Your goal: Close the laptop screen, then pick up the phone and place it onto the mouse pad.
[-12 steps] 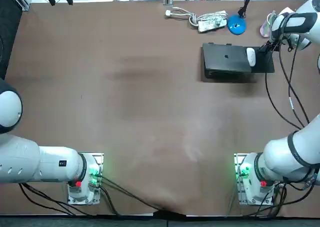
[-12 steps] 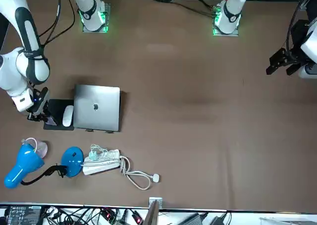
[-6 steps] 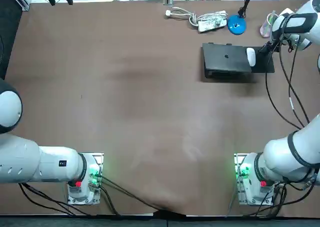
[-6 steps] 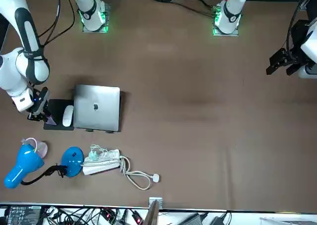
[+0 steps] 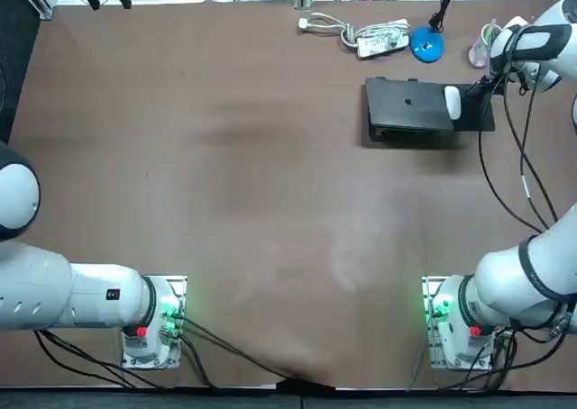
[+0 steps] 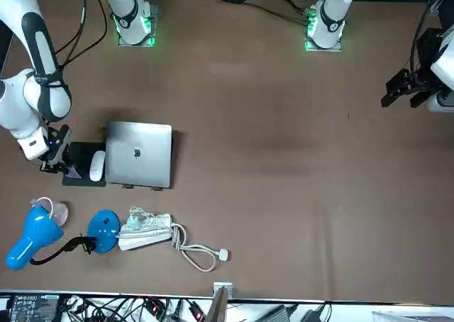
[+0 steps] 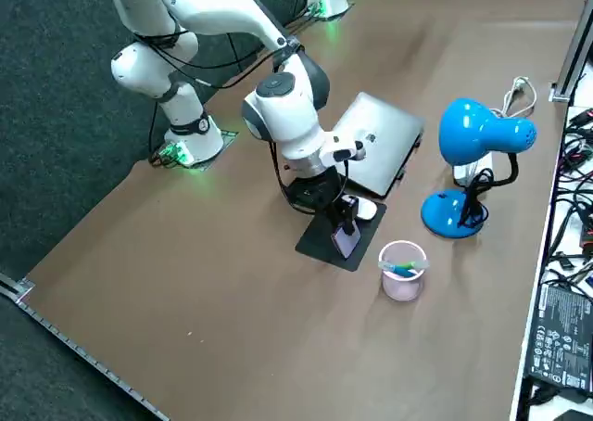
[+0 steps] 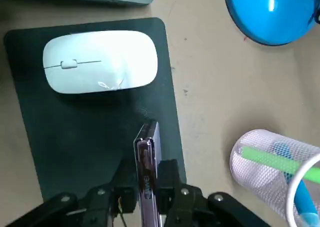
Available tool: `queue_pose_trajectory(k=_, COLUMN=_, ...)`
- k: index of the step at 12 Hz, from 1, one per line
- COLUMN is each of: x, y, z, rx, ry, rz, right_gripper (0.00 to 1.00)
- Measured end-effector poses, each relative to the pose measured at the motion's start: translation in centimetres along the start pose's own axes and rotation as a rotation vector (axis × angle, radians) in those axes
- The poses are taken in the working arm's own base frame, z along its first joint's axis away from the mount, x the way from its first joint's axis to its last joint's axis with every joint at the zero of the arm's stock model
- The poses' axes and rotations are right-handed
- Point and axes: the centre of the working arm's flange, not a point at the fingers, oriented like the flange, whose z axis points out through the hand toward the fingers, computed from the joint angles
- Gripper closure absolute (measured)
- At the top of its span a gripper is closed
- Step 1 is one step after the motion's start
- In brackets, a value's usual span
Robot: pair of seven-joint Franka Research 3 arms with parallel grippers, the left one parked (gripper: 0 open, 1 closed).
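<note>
One brown counter [image 5: 270, 202] carries everything; on it the laptop [image 5: 407, 110] lies with its lid down, so I judge the first step done; just beside it is the dark mouse pad [image 8: 95, 122], with the white mouse [image 8: 100, 62] on the part nearer the laptop; my right gripper [image 8: 146, 179] hangs over the bare part of the pad, clamped on the phone [image 8: 147, 147]. The phone stands on edge between my fingers, its long axis running on past them toward the pad, so the pad lies straight beneath it; I judge the coming move a short descent and a tipping flat, clear of the mouse. My wrist view shows that thin edge and the gap to the mouse; the right side view shows the phone's tilted face near the pad; neither shows whether it touches; overhead my arm hides the phone.
</note>
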Motion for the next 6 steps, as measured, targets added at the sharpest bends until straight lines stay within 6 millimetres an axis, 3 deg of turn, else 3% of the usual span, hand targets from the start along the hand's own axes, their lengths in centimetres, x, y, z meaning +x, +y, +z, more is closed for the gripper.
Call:
queue_pose_trajectory(k=4, x=0.0, y=-0.02, z=0.02, rx=0.003, ry=0.001, rz=-0.001, right_gripper=0.73)
queue_pose_trajectory(k=6, x=0.05, y=-0.02, z=0.0, rx=0.023, ry=0.009, rz=-0.001, right_gripper=0.52)
